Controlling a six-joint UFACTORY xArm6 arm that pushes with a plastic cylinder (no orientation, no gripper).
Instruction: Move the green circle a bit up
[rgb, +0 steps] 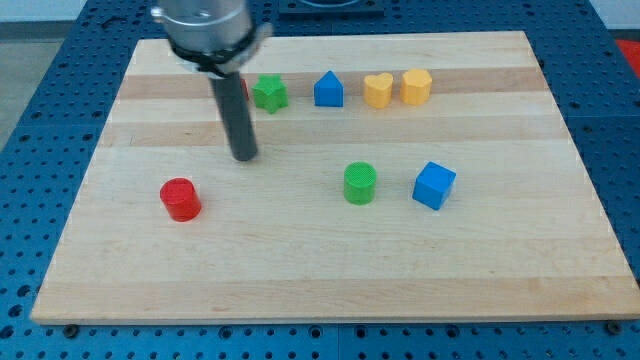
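The green circle (360, 184) is a short green cylinder a little right of the board's middle. My tip (244, 156) is the lower end of the dark rod, which comes down from the view's top left. The tip rests on the board well to the left of the green circle and slightly higher in the view, apart from it. A blue cube (434, 185) sits just right of the green circle.
A red cylinder (181, 199) lies at the lower left of my tip. Along the top stand a green star (269, 93), a blue house-shaped block (328, 90), a yellow heart (378, 90) and a yellow hexagon (416, 87). A red block (244, 88) is mostly hidden behind the rod.
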